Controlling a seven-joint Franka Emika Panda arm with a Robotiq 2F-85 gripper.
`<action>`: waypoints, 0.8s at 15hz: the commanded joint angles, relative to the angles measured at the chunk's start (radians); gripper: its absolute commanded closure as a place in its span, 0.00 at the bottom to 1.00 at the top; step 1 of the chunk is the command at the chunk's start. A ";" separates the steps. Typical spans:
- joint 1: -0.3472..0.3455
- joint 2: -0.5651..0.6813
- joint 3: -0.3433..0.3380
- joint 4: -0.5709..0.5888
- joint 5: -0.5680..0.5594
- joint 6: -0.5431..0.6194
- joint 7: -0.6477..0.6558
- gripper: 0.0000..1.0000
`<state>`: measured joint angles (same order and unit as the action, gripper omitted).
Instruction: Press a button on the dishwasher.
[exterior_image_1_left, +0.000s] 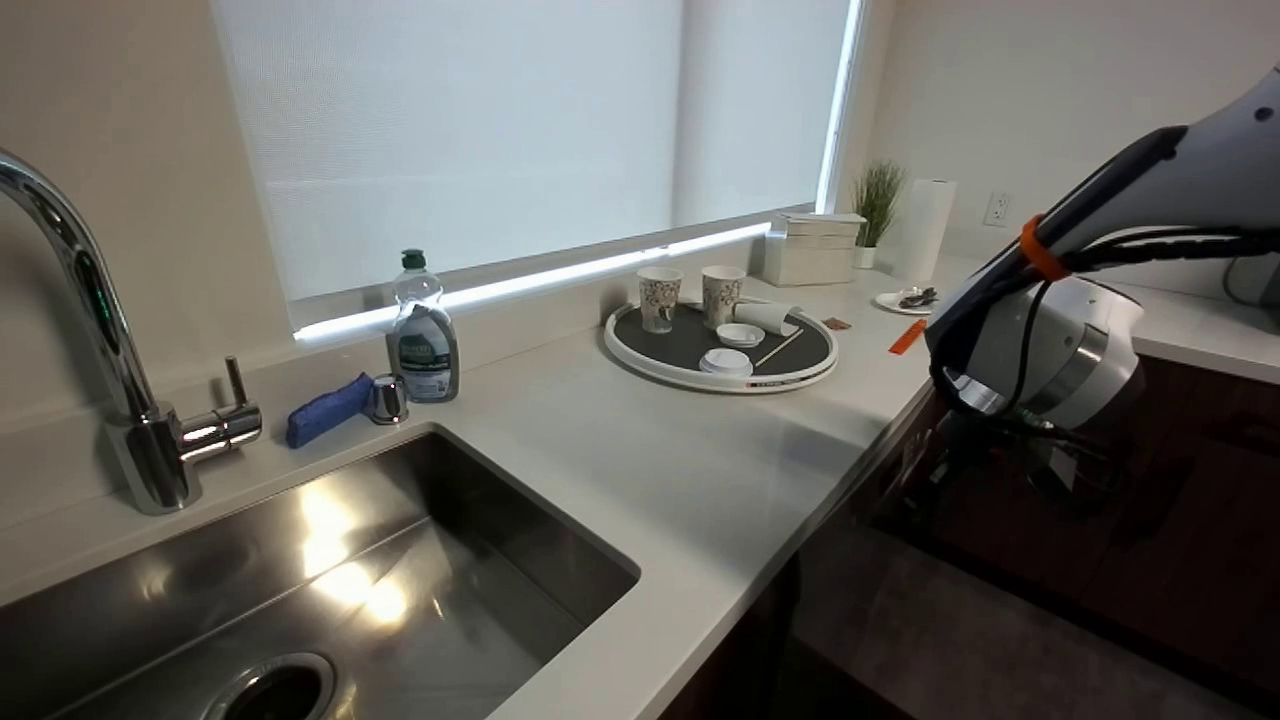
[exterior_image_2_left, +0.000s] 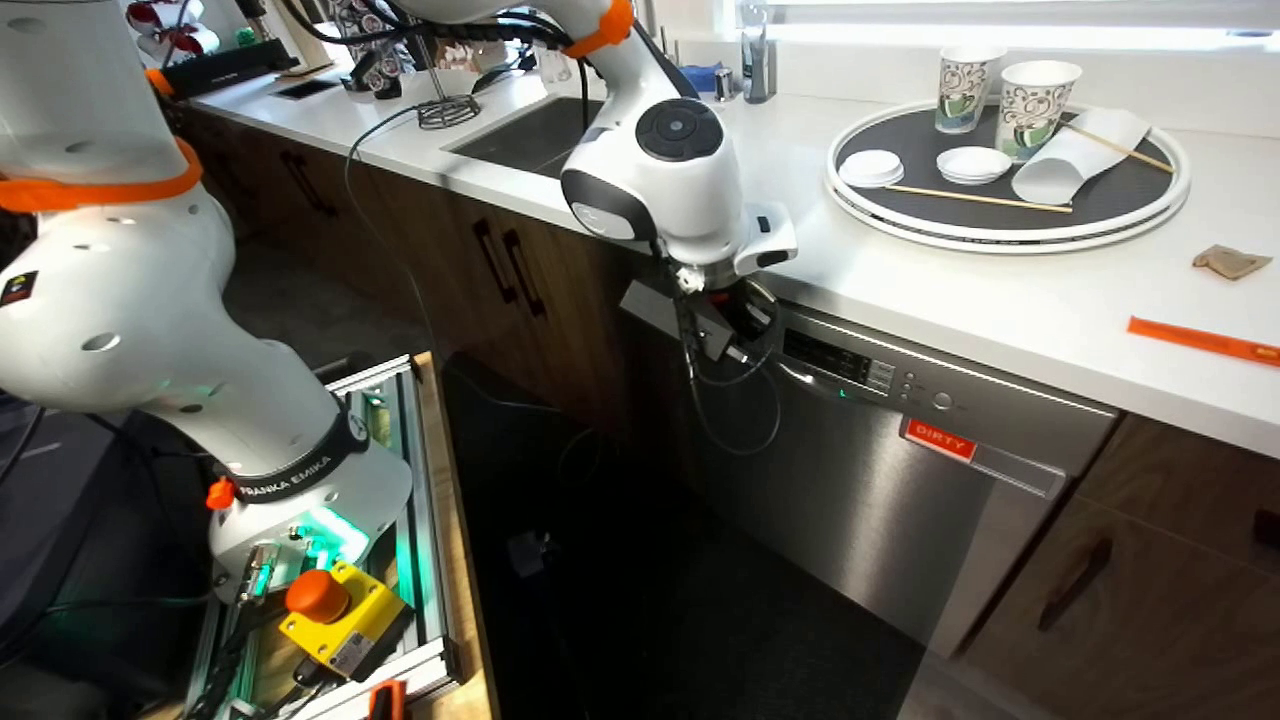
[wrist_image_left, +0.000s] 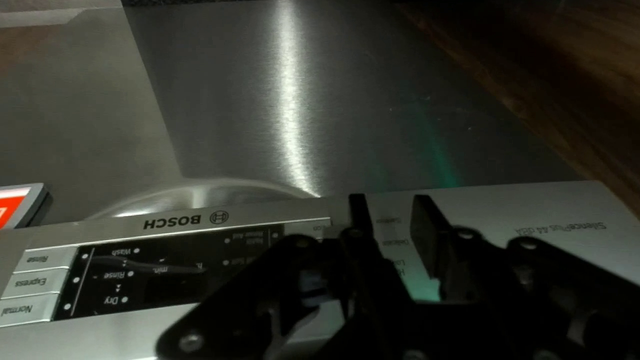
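The dishwasher (exterior_image_2_left: 850, 500) is a stainless-steel front under the counter, with a control panel along its top and a red "DIRTY" label (exterior_image_2_left: 938, 440). In the wrist view the dishwasher (wrist_image_left: 240, 100) appears upside down, with a black display (wrist_image_left: 170, 275) and the buttons Rinse (wrist_image_left: 45, 259), Express (wrist_image_left: 34, 283) and Normal (wrist_image_left: 27, 310) at left. My gripper (wrist_image_left: 391, 200) is open and empty, its fingers a small gap apart. It is in front of the panel, over small printed labels right of the display; its body hides part of the panel. Whether the tips touch cannot be told.
The white counter edge (exterior_image_2_left: 960, 355) overhangs the dishwasher, close under my wrist. A round tray (exterior_image_2_left: 1010, 235) with cups and lids stands on the counter. A sink (exterior_image_1_left: 420, 590) and soap bottle (exterior_image_1_left: 425, 340) are alongside. Wooden cabinets (exterior_image_2_left: 1170, 580) flank the dishwasher.
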<state>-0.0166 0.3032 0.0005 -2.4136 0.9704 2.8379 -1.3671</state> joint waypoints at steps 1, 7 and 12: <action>-0.027 0.058 0.042 0.060 0.086 0.015 -0.084 1.00; -0.040 0.095 0.066 0.110 0.125 0.018 -0.119 1.00; -0.050 0.119 0.075 0.130 0.130 0.021 -0.137 1.00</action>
<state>-0.0479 0.3878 0.0541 -2.3096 1.0520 2.8379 -1.4500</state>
